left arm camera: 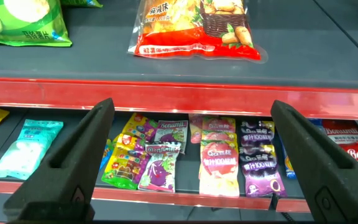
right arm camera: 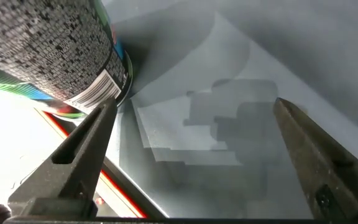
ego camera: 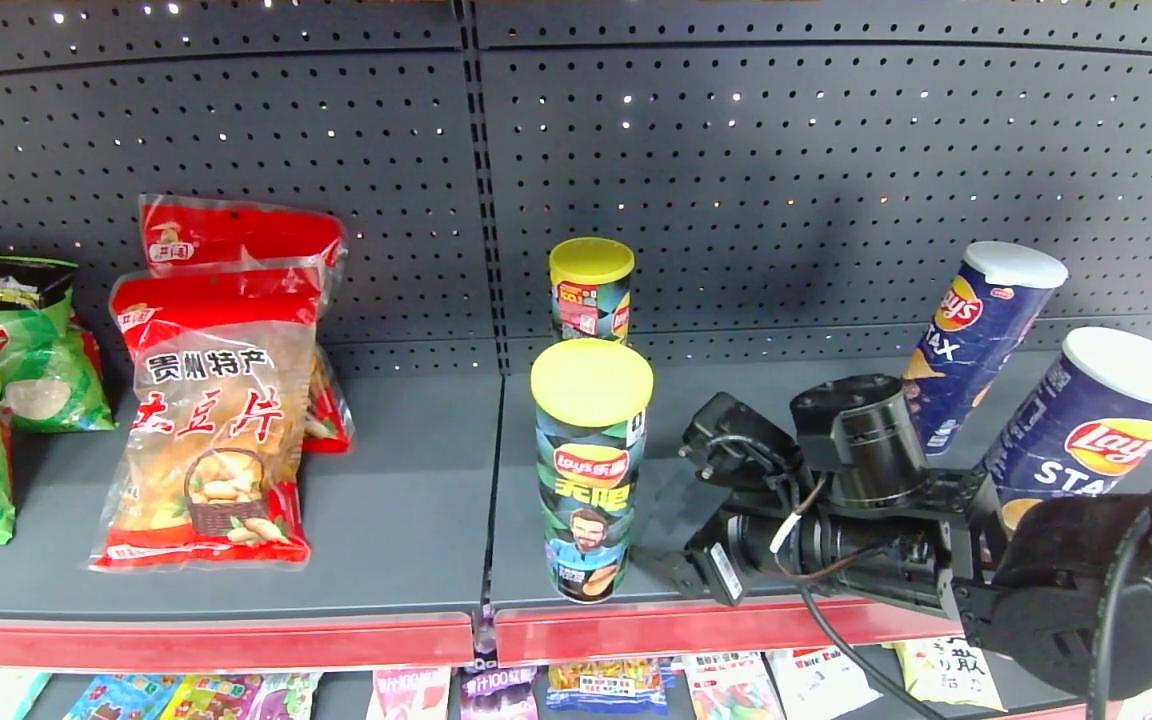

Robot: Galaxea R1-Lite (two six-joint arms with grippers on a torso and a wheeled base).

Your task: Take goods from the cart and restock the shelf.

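Jaws gape on left gripper (left arm camera: 192,104) and right gripper (right arm camera: 193,104); the right sits at four o'clock of the upright yellow-lidded green cardboard crisp can (ego camera: 591,470) at the grey metal shelf's (ego camera: 396,520) front edge: a sideways brush could topple it.

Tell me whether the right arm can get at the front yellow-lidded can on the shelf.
Probably yes. The right gripper sits open on the shelf right beside the front yellow-lidded can, whose base shows next to one finger, with nothing between them.
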